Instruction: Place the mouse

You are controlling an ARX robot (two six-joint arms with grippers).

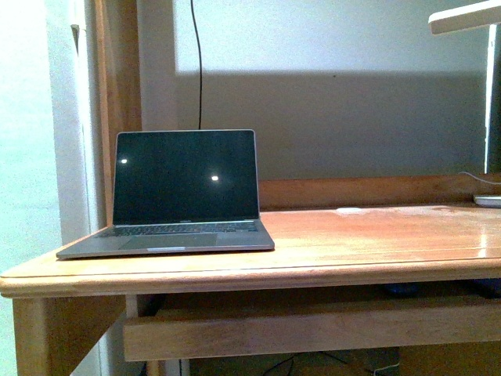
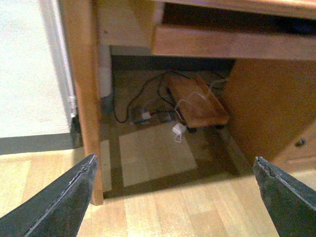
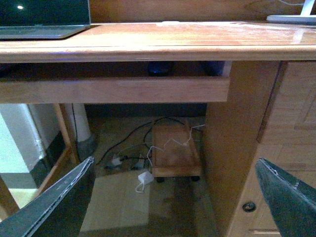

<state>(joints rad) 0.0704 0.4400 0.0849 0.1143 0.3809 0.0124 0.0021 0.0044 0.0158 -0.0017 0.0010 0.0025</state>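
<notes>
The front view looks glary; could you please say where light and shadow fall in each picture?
Front view: two bright spots on the laptop screen, sheen on the desktop, shadowed wall. Left wrist view: a pale lit patch on the floor. Right wrist view: dim recess under the desktop.

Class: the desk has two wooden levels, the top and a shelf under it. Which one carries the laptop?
The top: the laptop stands at its left end; the shelf hangs below it.

No readable text or labels.
</notes>
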